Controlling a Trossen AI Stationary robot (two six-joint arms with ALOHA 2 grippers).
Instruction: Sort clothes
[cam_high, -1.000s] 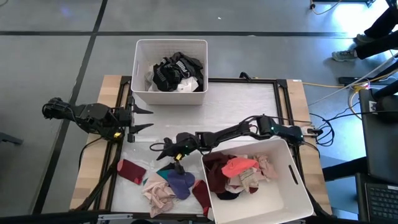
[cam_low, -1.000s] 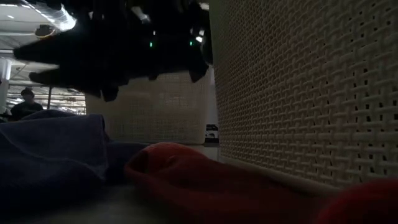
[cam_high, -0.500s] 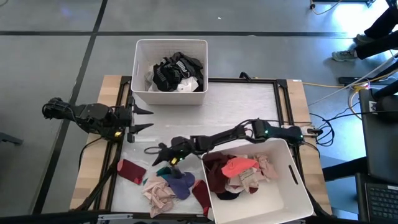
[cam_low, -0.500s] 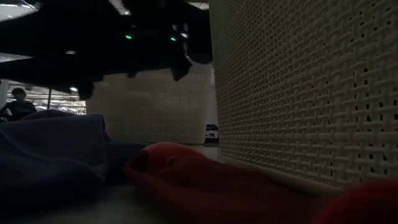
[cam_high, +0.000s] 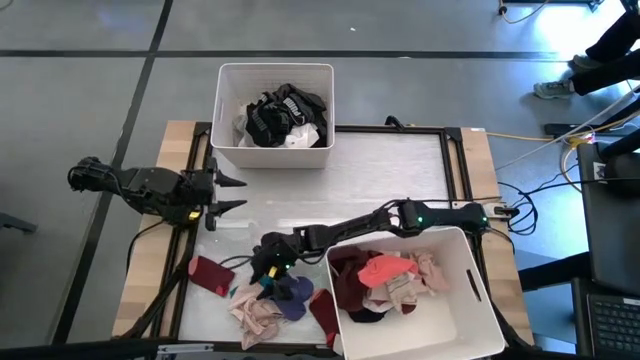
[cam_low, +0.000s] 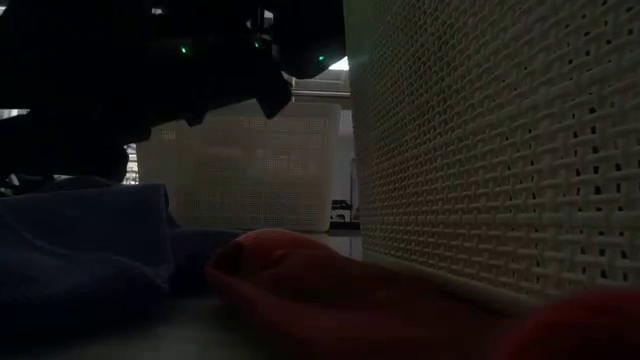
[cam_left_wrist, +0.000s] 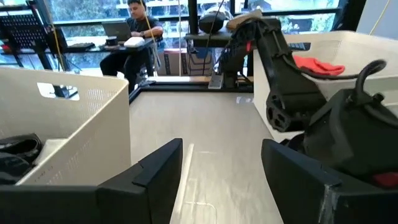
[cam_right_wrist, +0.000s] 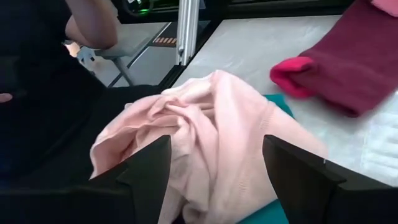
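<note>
My low view is mostly blocked: a dark arm (cam_low: 150, 70) fills the upper half and a woven white bin wall (cam_low: 490, 150) fills one side, so I cannot make out fingertips there. From above, the right gripper (cam_high: 265, 268) is buried in shadow over the loose clothes (cam_high: 270, 300), and I cannot tell from that angle whether it touches them. Its wrist camera settles the fingers: they stand spread, nothing pinched, with a soft, crumpled pink garment (cam_right_wrist: 205, 130) directly between and ahead of them, a teal piece (cam_right_wrist: 283, 109) peeking from under it, and a ribbed maroon sock (cam_right_wrist: 339, 59) with a pink cuff farther ahead on the pale table (cam_right_wrist: 249, 50). A person's arm (cam_right_wrist: 93, 25) is cut off beyond the table edge.

The left gripper (cam_high: 228, 193) waits well apart, fingers spread and empty, the near bin (cam_left_wrist: 68, 124) of dark clothes beside it; black clothes and a white piece show inside it.
</note>
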